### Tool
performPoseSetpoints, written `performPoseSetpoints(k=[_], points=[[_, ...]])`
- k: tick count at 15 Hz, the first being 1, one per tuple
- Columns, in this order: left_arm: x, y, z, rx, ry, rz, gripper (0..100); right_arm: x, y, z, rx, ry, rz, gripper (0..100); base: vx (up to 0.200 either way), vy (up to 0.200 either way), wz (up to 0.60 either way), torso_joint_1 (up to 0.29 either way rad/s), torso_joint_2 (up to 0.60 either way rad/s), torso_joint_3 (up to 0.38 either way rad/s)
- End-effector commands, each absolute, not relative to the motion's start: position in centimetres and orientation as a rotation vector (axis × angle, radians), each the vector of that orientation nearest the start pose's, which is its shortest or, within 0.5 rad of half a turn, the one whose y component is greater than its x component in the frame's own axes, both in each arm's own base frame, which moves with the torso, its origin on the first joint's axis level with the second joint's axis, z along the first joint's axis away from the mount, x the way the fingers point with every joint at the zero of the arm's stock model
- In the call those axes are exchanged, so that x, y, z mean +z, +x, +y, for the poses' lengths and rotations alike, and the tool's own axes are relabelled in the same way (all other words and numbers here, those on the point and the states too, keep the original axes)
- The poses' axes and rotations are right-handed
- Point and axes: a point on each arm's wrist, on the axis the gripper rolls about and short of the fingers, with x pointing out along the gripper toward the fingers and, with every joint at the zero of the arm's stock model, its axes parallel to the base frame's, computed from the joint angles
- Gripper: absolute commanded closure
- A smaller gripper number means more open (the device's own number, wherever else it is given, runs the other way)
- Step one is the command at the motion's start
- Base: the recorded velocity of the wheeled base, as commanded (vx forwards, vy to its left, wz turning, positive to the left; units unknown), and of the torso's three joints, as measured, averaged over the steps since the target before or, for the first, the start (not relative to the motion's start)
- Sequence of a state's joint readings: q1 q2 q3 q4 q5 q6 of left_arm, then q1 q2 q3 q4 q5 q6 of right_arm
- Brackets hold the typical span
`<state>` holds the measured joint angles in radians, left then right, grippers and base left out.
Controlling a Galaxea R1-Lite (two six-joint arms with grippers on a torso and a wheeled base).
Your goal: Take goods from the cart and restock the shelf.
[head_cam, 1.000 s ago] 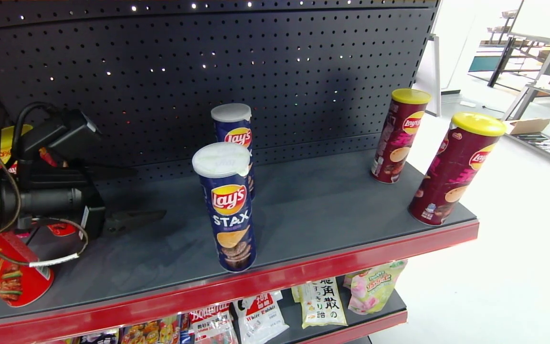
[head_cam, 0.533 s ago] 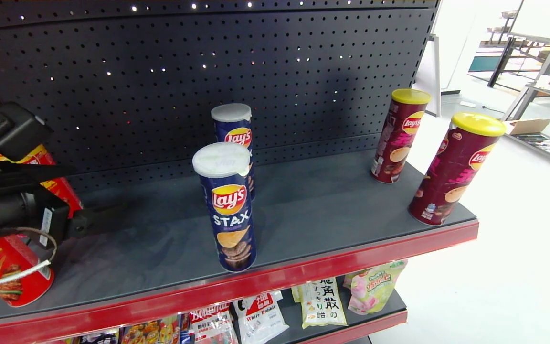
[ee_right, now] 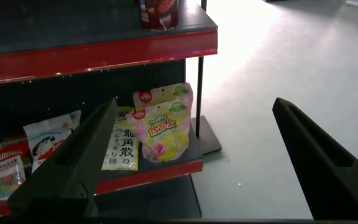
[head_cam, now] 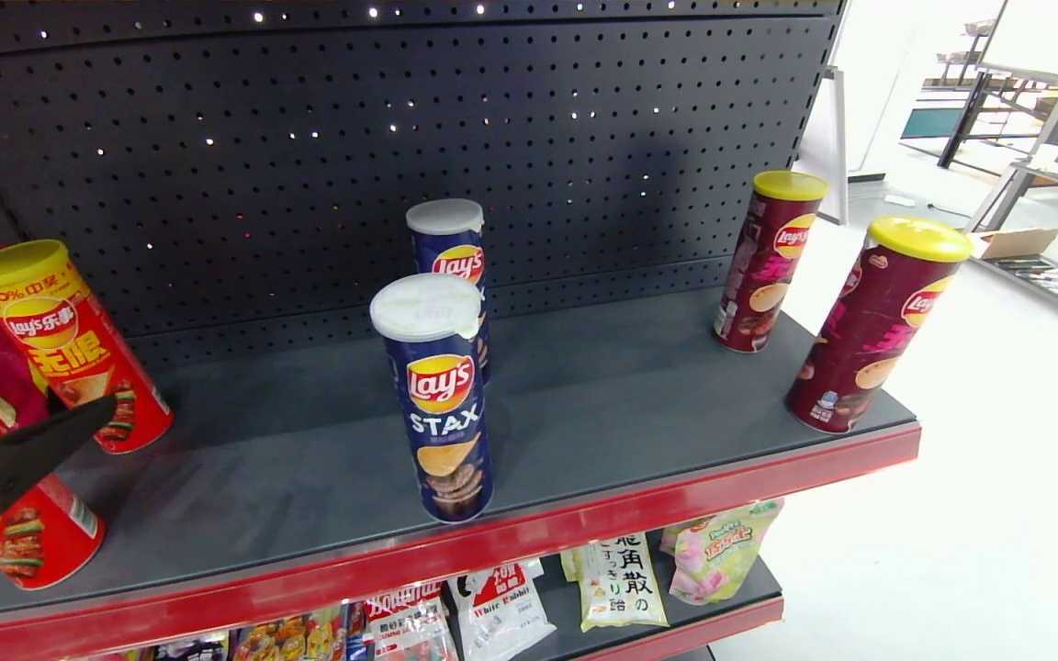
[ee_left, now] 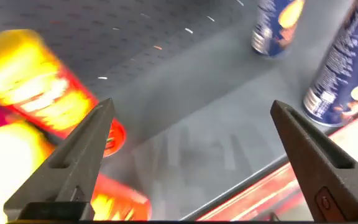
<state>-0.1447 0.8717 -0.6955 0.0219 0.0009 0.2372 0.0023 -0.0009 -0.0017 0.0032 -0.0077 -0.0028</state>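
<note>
On the grey shelf (head_cam: 309, 441) a red chip can with a yellow lid (head_cam: 70, 340) stands at the back left, and a second red can (head_cam: 24, 523) stands at the front left. My left gripper (ee_left: 191, 106) is open and empty, just left of these cans; one black finger (head_cam: 42, 441) shows in front of them. In the left wrist view the red cans (ee_left: 36, 81) are blurred between the fingers' left side and the shelf (ee_left: 197, 130). My right gripper (ee_right: 196, 102) is open and empty, below the shelf's red edge (ee_right: 104, 56).
Two blue cans (head_cam: 437, 395) (head_cam: 448, 248) stand mid-shelf, and two maroon cans (head_cam: 772, 262) (head_cam: 873, 326) stand at the right end. Snack bags (ee_right: 163, 121) lie on the lower shelf. Bare shelf lies between the can groups. A pegboard wall (head_cam: 400, 138) backs the shelf.
My left arm has pulled back to the left, away from over the shelf. The red can with the yellow lid, before hidden behind the arm, now stands free.
</note>
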Motion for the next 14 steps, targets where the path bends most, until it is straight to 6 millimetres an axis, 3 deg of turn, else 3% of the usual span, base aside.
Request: performPoseSetpoints(k=[1, 2, 3, 5, 10, 14], points=[[24.2, 4.2, -0.3, -0.06, 0.233, 0.067, 0, 7.6, -2.3, 0.0, -0.005, -0.003, 0.002, 0, 0.0, 0.0, 0.0, 0.0, 0.0, 0.0], [24.1, 4.1, -0.3, -0.054, 0.233, 0.066, 0, 7.6, -2.3, 0.0, -0.005, -0.003, 0.002, 0, 0.0, 0.0, 0.0, 0.0, 0.0, 0.0], [23.2, 2.3, 0.1, 0.031, 0.153, 0.022, 0, 7.6, -2.3, 0.0, -0.006, -0.003, 0.002, 0, 0.0, 0.0, 0.0, 0.0, 0.0, 0.0], [22.5, 1.1, 0.1, 0.023, 0.099, -0.006, 0, 7.6, -2.3, 0.0, -0.005, -0.003, 0.002, 0, 0.0, 0.0, 0.0, 0.0, 0.0, 0.0], [20.8, 1.3, 0.0, -0.014, 0.105, 0.042, 0, 7.6, -2.3, 0.0, -0.005, -0.003, 0.002, 0, 0.0, 0.0, 0.0, 0.0, 0.0, 0.0], [20.6, 1.1, 0.1, -0.002, 0.105, 0.037, 0, 7.6, -2.3, 0.0, -0.005, 0.0, 0.002, 0, 0.0, 0.0, 0.0, 0.0, 0.0, 0.0]])
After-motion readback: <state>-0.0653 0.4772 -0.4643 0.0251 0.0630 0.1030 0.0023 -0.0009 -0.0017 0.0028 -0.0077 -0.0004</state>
